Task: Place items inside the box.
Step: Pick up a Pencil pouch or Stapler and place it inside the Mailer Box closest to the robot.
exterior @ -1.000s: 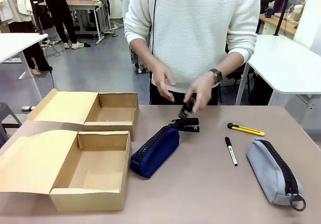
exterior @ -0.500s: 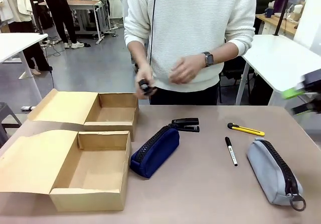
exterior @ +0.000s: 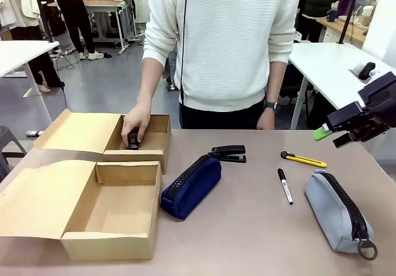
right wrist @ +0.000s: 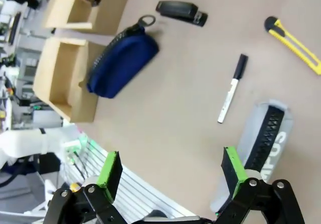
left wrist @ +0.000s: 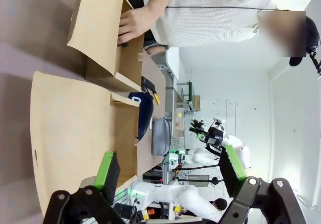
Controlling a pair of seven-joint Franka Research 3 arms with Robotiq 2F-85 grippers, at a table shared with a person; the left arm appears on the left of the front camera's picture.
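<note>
Two open cardboard boxes sit at the table's left, a far box (exterior: 148, 127) and a near box (exterior: 117, 211). The person's hand (exterior: 136, 124) holds a small black object (exterior: 133, 142) down inside the far box. A black stapler (exterior: 230, 153) lies mid-table beside the navy pouch (exterior: 192, 186). To the right lie the black marker (exterior: 284, 186) and the grey pouch (exterior: 337, 211). My right gripper (exterior: 331, 137) hovers open above the table's right edge, over the grey pouch (right wrist: 261, 143). My left gripper (left wrist: 170, 171) is open and holds nothing, off to the left of the near box (left wrist: 75, 128).
A yellow utility knife (exterior: 303, 159) lies at the far right of the table, beyond the marker. The boxes' lid flaps (exterior: 37, 195) spread out to the left. The person stands close at the far edge. Bare tabletop (exterior: 247, 232) stretches along the front between the pouches.
The person carried a small black object from over the middle of the table left into the far box. My right gripper came into the front view from the right.
</note>
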